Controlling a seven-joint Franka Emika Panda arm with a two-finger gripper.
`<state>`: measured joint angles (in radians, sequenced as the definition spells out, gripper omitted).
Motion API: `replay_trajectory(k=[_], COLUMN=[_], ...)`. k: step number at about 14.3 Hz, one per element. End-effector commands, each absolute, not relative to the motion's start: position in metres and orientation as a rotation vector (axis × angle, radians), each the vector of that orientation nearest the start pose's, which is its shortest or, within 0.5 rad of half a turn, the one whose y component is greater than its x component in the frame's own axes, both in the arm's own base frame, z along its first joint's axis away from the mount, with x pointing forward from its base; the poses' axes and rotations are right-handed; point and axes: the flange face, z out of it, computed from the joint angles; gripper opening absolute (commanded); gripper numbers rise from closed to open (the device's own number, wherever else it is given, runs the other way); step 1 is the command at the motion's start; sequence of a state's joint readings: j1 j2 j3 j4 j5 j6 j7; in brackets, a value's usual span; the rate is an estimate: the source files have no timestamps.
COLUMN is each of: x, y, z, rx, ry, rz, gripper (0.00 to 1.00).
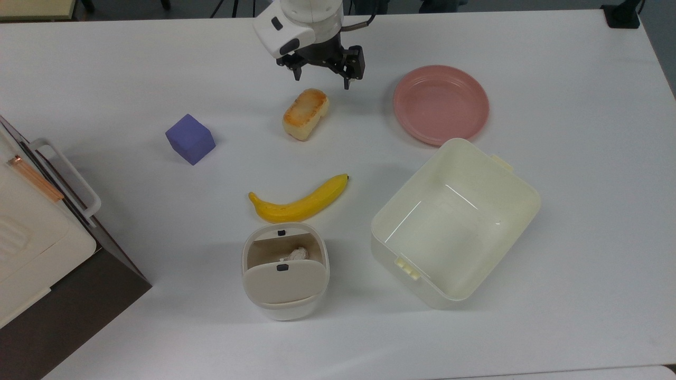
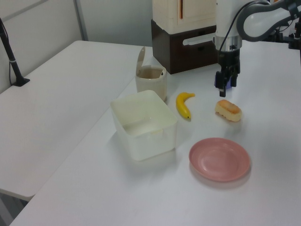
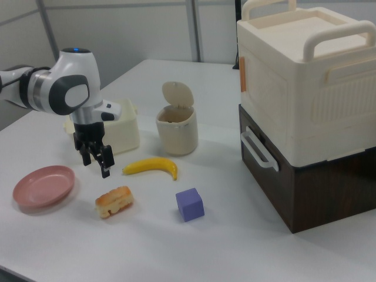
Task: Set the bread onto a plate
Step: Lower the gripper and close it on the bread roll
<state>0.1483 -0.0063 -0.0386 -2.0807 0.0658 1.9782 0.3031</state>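
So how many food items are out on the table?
2: the bread lies just below the gripper in the top view; the banana lies between it and the lidded bin.

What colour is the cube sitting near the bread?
The cube is purple, a soft lavender shade; the top view shows it best, at the top view's left of the bread.

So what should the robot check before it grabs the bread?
1. Gripper open: ok, fingers spread.
2. Gripper over the bread: not ok, in the top view it sits above the loaf and a bit to the right.
3. Bread free to lift: ok, nothing touches it; banana and cube lie apart.
4. Plate empty: ok.
5. Path to the plate: ok, bare table between them; the tub is nearer the camera.
6. Gripper height above the loaf: not ok, still too high to grab it.
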Motion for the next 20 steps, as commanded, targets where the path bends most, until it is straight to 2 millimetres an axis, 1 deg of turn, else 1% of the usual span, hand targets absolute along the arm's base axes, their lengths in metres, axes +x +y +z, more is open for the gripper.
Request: replay_trajectory(k=[1,2,4,7,9,10,12,13,14,15,16,17,18,19,20], x=[0.528,0.531,0.531,0.523,0.516,0.515,0.516,0.517,0.518,0.519,0.52,0.522,0.522,0.52,0.517], y=[0.063,0.06,0.06,0.061,0.062,0.062,0.063,0.064,0.07,0.071,0.07,0.069,0.073,0.078,0.092], z=[0.386,0.372,0.362,0.341,0.322,0.317,0.291,0.279,0.272,0.274,0.28,0.295,0.311,0.319,0.333], rx=[-3.124,-3.131,-3.145,-3.171,-3.203,-3.21,-3.24,-3.259,-3.289,-3.291,-3.289,-3.285,-3.281,-3.281,-3.278], ry=[0.398,0.407,0.4,0.399,0.361,0.359,0.355,0.366,0.342,0.337,0.333,0.336,0.327,0.325,0.298], rz=[0.126,0.132,0.155,0.19,0.203,0.198,0.231,0.224,0.199,0.19,0.173,0.137,0.097,0.095,0.078], gripper=[1.0,1.0,1.0,1.0,1.0,1.0,0.99,0.96,0.75,0.58,0.46,0.34,0.34,0.34,0.34])
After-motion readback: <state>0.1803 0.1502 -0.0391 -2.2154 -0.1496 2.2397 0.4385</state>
